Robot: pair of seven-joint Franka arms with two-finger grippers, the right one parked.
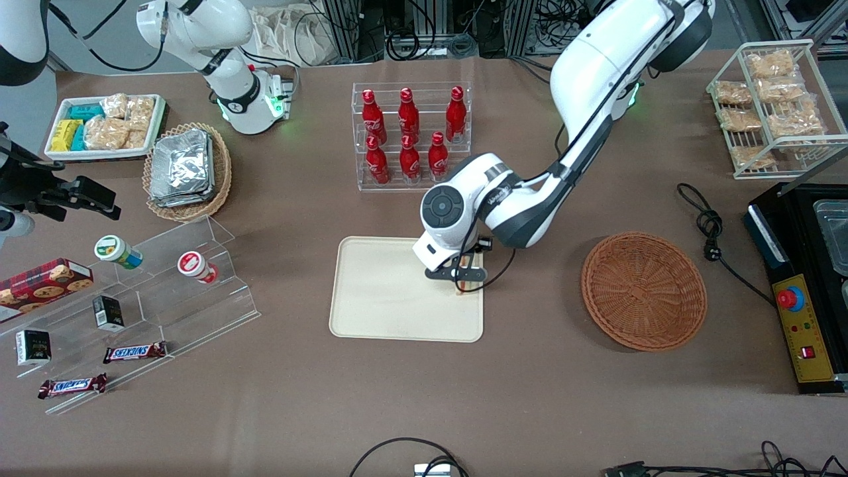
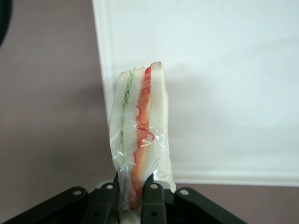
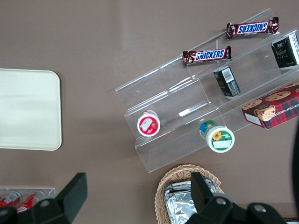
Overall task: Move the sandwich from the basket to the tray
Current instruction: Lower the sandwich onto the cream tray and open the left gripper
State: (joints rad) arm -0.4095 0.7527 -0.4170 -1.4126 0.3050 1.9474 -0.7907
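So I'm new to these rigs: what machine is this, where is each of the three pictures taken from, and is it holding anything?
These are two white robot arms bolted to a brown table; only one is working. The wide picture looks down from the front. The close-up comes from a camera on the working arm's wrist, and the third from the parked arm's wrist.

The gripper hangs over the edge of the cream tray that faces the round brown wicker basket. Its fingers are shut on a wrapped sandwich, showing green and red filling. The basket has nothing in it.

Also on the table: red bottles in a clear rack, Snickers bars and small tubs on clear steps, and a wire rack of bagged snacks.
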